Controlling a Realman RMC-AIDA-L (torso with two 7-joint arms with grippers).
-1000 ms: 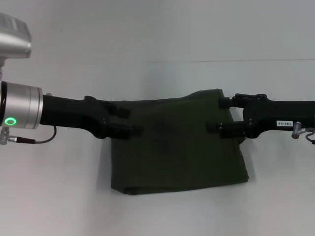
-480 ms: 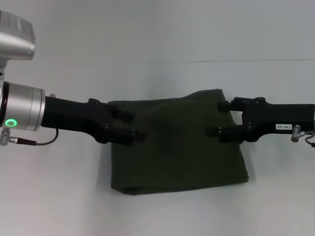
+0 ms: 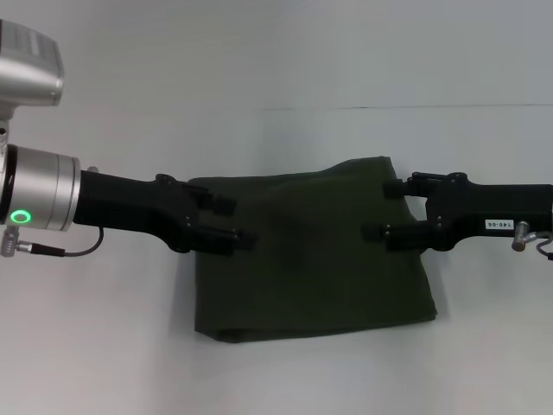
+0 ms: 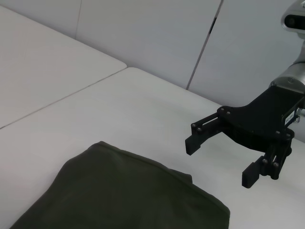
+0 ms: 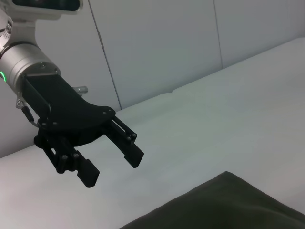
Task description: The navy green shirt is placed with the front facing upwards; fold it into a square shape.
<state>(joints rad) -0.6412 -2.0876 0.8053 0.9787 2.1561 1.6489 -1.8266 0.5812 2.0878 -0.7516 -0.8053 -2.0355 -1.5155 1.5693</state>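
Observation:
The navy green shirt (image 3: 311, 259) lies folded into a rough square on the white table, with no lettering showing. My left gripper (image 3: 235, 220) hovers open over the shirt's left edge and holds nothing. Over the right edge, my right gripper (image 3: 380, 208) is also open and empty. The left wrist view shows the right gripper (image 4: 220, 160) with its jaws spread above the table, beyond a corner of the shirt (image 4: 119, 195). In the right wrist view the left gripper (image 5: 113, 167) hangs open beyond the shirt (image 5: 228, 205).
The white table (image 3: 104, 346) surrounds the shirt on all sides. A seam in the tabletop (image 3: 415, 107) runs across behind the shirt. Pale wall panels (image 4: 157, 33) stand past the table's far edge.
Both grippers have shifted slightly toward the near side over the shirt's edges. They stay open, and the shirt has not moved.

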